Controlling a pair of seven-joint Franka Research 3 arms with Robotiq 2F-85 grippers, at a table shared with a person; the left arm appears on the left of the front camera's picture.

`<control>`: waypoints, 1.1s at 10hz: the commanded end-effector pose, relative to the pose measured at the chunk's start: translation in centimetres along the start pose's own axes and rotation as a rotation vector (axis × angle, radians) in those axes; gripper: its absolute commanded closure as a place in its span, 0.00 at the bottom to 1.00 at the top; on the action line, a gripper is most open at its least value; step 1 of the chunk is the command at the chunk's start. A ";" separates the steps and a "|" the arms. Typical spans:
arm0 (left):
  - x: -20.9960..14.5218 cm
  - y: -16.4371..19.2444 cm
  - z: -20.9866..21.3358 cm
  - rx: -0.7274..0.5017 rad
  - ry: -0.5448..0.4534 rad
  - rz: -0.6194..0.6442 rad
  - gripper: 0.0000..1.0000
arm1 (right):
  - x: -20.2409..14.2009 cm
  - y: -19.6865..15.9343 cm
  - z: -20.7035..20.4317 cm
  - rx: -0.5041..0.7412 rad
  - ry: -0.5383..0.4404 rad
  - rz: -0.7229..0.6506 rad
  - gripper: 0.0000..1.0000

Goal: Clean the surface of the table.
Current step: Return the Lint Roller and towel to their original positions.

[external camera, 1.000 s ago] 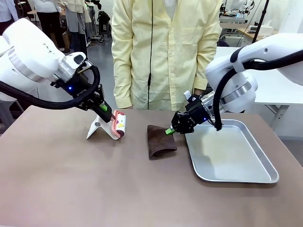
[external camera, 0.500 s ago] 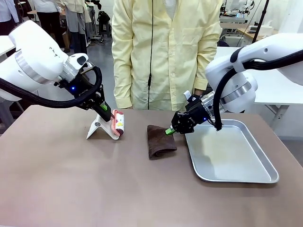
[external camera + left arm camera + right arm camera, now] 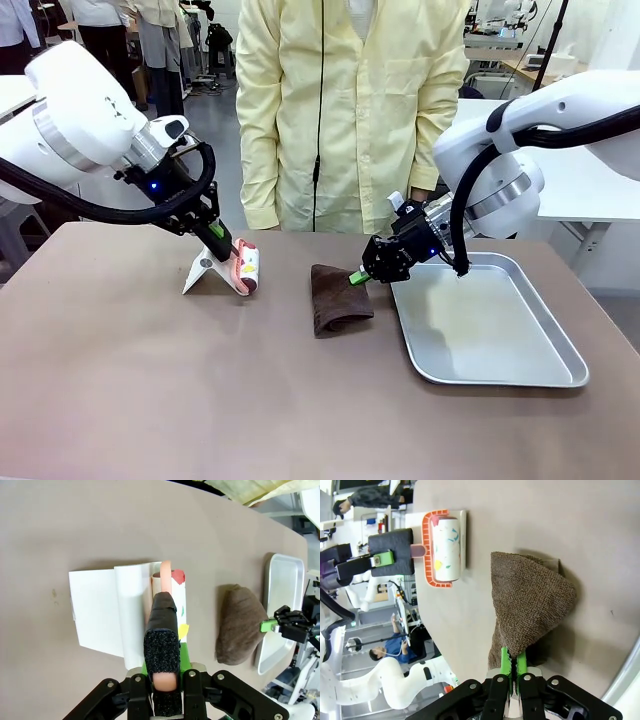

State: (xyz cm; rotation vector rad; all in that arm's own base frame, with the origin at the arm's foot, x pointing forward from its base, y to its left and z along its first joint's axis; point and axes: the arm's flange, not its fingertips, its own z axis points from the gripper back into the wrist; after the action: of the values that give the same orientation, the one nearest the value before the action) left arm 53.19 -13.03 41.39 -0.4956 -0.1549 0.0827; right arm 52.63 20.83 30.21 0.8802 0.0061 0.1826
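Broad brown table (image 3: pixel 200 400), bare in the foreground. Mid-table: silver tray (image 3: pixel 500 350) at right, folded brown cloth (image 3: pixel 335 300) just left of it, edge pinched in the right gripper (image 3: pixel 357 277), 2 green pads clamped tight. Further left: lint roller (image 3: pixel 247 267) with pink handle, gripped by the left gripper (image 3: pixel 222 235), resting against a white stand (image 3: pixel 208 272). At the far edge: person in a yellow coat (image 3: pixel 350 110).

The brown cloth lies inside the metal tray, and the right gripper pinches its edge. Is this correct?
Not quite. The brown cloth lies on the table, beside the metal tray, not inside it; the front view shows this. The right gripper does pinch its edge.
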 end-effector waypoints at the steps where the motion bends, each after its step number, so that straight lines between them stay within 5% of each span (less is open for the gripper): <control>1: 0.9 0.0 0.2 0.017 0.030 0.019 0.78 | -0.1 0.3 0.1 0.018 -0.009 0.013 0.96; 4: 1.3 0.3 -0.2 0.018 0.011 0.030 0.76 | 0.0 0.0 0.0 0.000 0.000 0.000 0.96; 5: 1.4 0.5 0.0 0.014 -0.006 0.043 0.21 | 0.0 0.0 0.0 0.013 0.034 0.003 0.55; 6: 1.5 0.5 0.1 0.025 -0.030 0.045 0.19 | 0.0 0.0 0.0 0.020 0.045 0.004 0.40; 7: 1.5 0.5 0.1 0.028 -0.030 0.042 0.00 | 0.0 -0.1 0.0 0.027 0.043 -0.001 0.00; 9: 1.4 0.7 0.2 0.021 -0.030 0.046 0.00 | 0.0 -0.2 0.2 0.038 0.035 -0.005 0.00; 10: 1.3 0.9 0.6 0.014 -0.038 0.049 0.02 | 0.0 -0.3 0.4 0.039 0.026 -0.006 0.15; 11: 1.3 1.1 1.1 0.007 -0.047 0.056 0.00 | -0.1 -0.3 0.7 0.035 0.017 -0.003 0.05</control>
State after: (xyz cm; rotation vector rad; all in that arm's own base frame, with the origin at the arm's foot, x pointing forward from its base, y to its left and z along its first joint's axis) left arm 54.49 -11.91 41.53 -0.4957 -0.1770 0.1201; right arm 52.53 20.42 29.96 0.9034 0.0390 0.1838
